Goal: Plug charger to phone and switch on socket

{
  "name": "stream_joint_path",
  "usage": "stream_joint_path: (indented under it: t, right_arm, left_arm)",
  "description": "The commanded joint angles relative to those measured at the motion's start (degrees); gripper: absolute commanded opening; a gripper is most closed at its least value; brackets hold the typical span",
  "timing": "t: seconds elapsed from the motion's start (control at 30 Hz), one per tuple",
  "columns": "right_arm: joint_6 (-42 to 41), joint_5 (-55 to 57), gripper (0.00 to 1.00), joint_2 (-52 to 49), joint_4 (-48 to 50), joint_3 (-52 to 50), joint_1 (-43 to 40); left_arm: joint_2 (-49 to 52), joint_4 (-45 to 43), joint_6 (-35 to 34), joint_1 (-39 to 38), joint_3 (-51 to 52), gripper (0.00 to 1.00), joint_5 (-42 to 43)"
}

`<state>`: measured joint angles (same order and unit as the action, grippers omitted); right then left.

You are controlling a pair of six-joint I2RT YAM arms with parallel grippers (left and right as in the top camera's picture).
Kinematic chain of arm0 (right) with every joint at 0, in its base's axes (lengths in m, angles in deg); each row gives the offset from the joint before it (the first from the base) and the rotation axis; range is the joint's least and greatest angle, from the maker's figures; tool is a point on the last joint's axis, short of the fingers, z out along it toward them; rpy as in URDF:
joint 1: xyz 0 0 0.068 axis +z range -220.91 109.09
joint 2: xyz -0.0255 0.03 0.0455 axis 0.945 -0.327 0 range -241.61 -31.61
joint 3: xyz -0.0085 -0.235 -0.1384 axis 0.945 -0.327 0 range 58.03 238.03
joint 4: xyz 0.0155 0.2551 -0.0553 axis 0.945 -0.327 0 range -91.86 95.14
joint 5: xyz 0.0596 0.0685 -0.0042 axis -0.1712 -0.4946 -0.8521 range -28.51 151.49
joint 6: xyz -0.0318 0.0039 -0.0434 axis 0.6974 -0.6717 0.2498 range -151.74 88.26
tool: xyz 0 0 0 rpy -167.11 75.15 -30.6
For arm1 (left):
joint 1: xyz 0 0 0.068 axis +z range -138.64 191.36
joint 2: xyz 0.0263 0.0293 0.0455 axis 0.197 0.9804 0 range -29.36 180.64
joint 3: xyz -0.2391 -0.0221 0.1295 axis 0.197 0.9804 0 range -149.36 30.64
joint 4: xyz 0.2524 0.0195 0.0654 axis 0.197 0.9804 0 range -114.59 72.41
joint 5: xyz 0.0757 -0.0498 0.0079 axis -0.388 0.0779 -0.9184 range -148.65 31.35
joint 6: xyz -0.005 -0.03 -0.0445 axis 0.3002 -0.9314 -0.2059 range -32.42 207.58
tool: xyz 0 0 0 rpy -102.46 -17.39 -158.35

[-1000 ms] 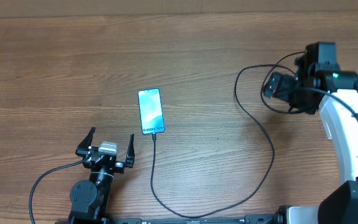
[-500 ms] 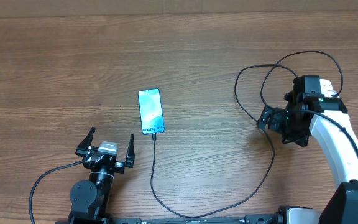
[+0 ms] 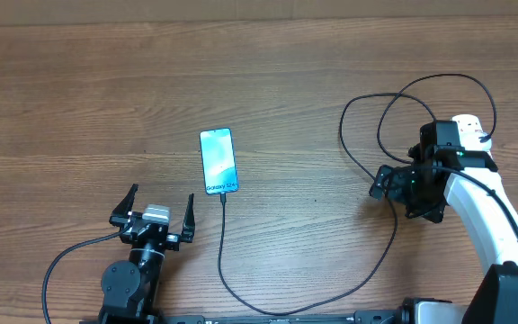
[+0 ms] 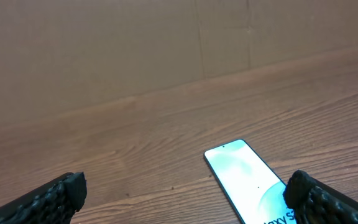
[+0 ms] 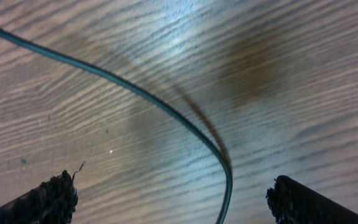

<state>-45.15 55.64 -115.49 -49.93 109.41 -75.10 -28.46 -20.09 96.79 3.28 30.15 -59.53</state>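
Observation:
The phone [image 3: 218, 161] lies flat at the table's centre left, its blue-teal screen lit; it also shows in the left wrist view [image 4: 247, 180]. The charger's thin black cable [image 3: 394, 229] runs from the phone's near end, loops along the front edge and curls up at the right. My right gripper [image 3: 383, 183] is open, low over the table with the cable [image 5: 148, 93] passing between its fingers [image 5: 176, 202]. My left gripper [image 3: 156, 214] is open and empty, just in front and left of the phone; its fingers [image 4: 185, 199] frame the table. The socket is mostly hidden by my right arm.
Bare wooden table [image 3: 79, 99] all round. A cable loop [image 3: 439, 90] lies at the back right beside my white right arm [image 3: 502, 216]. A brown wall [image 4: 104, 50] stands behind the table.
My right arm has swung from the back right toward the front and dropped low over the cable, uncovering the cable loop behind it. The left arm and phone have not moved.

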Motion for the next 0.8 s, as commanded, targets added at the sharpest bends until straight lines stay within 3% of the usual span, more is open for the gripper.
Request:
stream_joint_path:
  t: [0.0,0.53,0.77]
  right_arm:
    - [0.4,2.1,1.00,2.3,4.4,-1.3,0.0]
    - [0.4,2.1,1.00,6.6,33.7,-17.8,0.0]
    - [0.4,2.1,1.00,10.4,40.0,-23.6,0.0]
  left_arm:
    - [-0.7,-0.1,0.7,0.7,0.2,1.00,0.4]
    - [-0.7,-0.1,0.7,0.7,0.2,1.00,0.4]
    - [-0.7,-0.1,0.7,0.7,0.2,1.00,0.4]
